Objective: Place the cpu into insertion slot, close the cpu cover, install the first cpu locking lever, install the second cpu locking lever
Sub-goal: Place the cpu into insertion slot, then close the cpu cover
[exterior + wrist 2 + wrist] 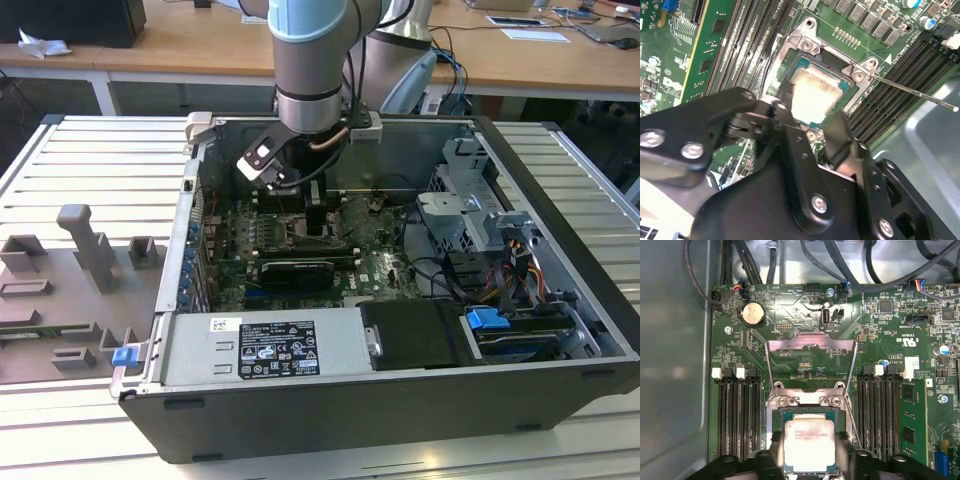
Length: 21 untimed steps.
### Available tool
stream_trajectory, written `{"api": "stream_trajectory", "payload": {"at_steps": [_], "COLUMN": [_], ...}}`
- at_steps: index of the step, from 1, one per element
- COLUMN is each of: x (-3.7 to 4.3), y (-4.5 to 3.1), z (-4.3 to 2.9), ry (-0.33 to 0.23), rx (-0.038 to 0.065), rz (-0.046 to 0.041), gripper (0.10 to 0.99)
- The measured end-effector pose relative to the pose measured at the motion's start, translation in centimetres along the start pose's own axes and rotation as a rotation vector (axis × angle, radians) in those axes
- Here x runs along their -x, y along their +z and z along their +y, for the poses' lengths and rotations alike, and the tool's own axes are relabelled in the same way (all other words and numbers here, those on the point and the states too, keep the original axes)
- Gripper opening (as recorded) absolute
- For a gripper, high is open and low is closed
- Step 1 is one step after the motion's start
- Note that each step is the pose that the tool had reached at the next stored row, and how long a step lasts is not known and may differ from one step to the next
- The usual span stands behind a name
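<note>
bg: wood desks (180, 45) at rear | white slatted bench (100, 150) in front

silver-grey arm (310, 60), black bolted gripper (810, 115)

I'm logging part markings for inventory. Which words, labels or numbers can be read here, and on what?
White label on the power supply: print too small to read.
cpu top: faint markings, not legible.
Motherboard: white lettering, too small to quote reliably.
Nothing here reads clearly enough to quote.
</note>
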<state>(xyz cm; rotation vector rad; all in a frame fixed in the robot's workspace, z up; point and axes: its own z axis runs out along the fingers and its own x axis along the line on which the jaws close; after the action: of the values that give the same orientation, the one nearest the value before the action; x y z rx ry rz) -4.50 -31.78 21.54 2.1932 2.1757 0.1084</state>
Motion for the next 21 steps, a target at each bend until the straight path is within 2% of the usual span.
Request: {"api": "stream_trajectory", "payload": {"at_steps": [1, 2, 4, 5, 7, 19, 21], "x": [0.0, 0.0, 0.0, 0.0, 0.0, -0.01, -0.01], "y": [-0.04, -0.09, -0.14, -0.19, -0.31, -0.59, -0.57], "z": [0.0, 0.01, 0.01, 0.02, 0.02, 0.06, 0.4], "ry": [0.0, 0.0, 0.0, 0.0, 0.0, 0.0, 0.0], "rx": [0.0, 0.0, 0.0, 0.0, -0.001, -0.001, -0.006], "rz": [0.0, -0.0001, 0.0, 0.0, -0.0002, -0.0004, -0.0001], "gripper": [0.471, 0.471, 0.353, 0.227, 0.11, 0.106, 0.106]}}
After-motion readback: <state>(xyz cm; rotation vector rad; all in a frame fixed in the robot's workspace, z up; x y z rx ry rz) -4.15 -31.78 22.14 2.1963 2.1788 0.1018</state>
